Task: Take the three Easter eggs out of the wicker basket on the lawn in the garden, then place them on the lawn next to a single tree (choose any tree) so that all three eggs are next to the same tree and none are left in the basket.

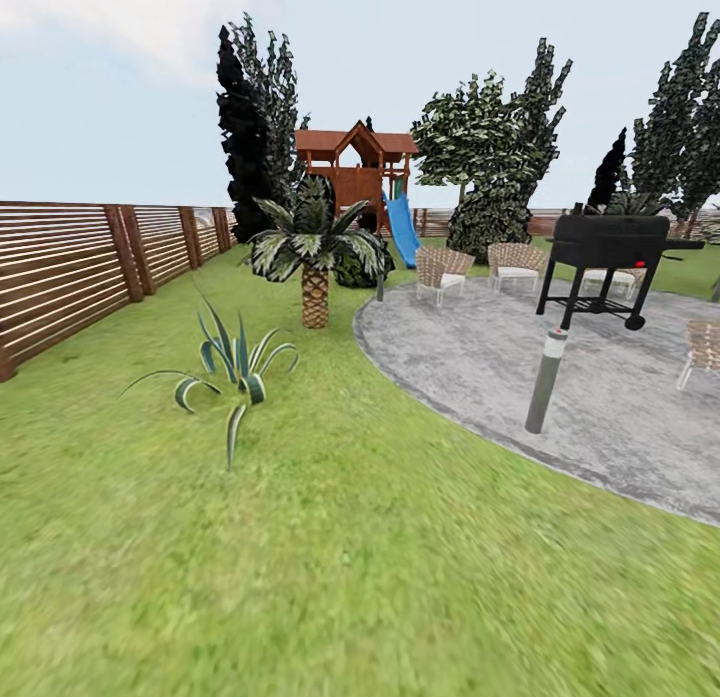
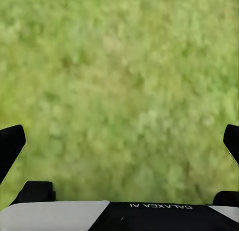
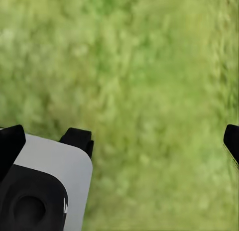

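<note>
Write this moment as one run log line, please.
phase: in transit | left pincer: open, empty | right pincer: open, empty | below: lawn | ahead: palm, patio

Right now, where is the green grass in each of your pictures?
Head view: the lawn covers the bottom and left, between the wooden fence and the grey patio.
Left wrist view: the lawn lies beyond the left gripper, jaws wide apart.
Right wrist view: the lawn lies beyond the right gripper, jaws wide apart.
Shared landmark: the grass itself, under both arms.
</note>
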Motion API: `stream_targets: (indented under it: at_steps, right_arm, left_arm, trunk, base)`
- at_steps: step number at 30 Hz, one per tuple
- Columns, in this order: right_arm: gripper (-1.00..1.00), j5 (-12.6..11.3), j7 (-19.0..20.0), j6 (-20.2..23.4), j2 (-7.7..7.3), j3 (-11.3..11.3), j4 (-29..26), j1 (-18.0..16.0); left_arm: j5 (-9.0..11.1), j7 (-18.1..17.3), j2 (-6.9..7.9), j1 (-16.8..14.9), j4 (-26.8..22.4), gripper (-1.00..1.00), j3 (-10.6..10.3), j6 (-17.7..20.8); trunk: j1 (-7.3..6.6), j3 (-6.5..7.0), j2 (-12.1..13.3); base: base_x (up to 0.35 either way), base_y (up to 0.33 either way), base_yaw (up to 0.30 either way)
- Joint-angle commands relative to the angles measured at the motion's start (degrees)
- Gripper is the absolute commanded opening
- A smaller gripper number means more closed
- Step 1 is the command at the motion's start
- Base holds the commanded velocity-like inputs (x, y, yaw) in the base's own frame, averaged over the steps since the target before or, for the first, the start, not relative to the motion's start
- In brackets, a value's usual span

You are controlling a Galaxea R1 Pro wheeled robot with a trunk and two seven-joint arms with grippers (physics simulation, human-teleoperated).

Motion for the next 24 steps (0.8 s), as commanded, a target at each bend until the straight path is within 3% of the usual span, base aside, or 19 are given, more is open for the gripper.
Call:
stream_targets:
  at_steps: [1,24]
  right_arm:
    - [1.00,0.47,0.09,0.28,-0.05,0.14,-0.14,0.00]
    - [1.00,0.42,0.09,0.25,0.01,0.46,1.22,0.00]
  left_arm:
    - [0.59,0.02,0.01,0.02,-0.09,1.00,-0.09,0.01]
    - [0.64,0.02,0.01,0.02,-0.09,1.00,-0.09,0.01]
  trunk:
    - [0.04,-0.05,-0.02]
    - [0.04,-0.05,-0.02]
  base:
    - [0.336,0.067,0.000]
    - [0.336,0.083,0.000]
